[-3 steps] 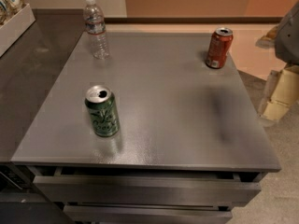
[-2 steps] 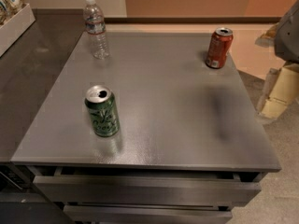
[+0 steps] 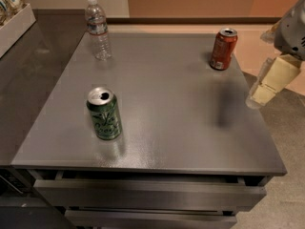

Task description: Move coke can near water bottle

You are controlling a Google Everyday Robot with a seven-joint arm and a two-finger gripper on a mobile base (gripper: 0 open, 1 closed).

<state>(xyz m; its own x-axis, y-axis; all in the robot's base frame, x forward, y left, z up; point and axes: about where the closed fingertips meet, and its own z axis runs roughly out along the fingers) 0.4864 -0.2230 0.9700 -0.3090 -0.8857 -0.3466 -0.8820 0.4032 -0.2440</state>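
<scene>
The coke can (image 3: 223,49), red with a silver top, stands upright near the far right edge of the grey table (image 3: 167,104). The water bottle (image 3: 97,28), clear with a white cap and a red-and-white label, stands upright at the far left of the table. My gripper (image 3: 267,82) hangs off the table's right edge, right of and nearer than the coke can, apart from it and holding nothing that shows.
A green can (image 3: 104,113) with a leaf pattern stands upright front left on the table. A white tray (image 3: 14,25) with packets sits on the dark counter at far left. Drawers (image 3: 147,194) run below the table's front edge.
</scene>
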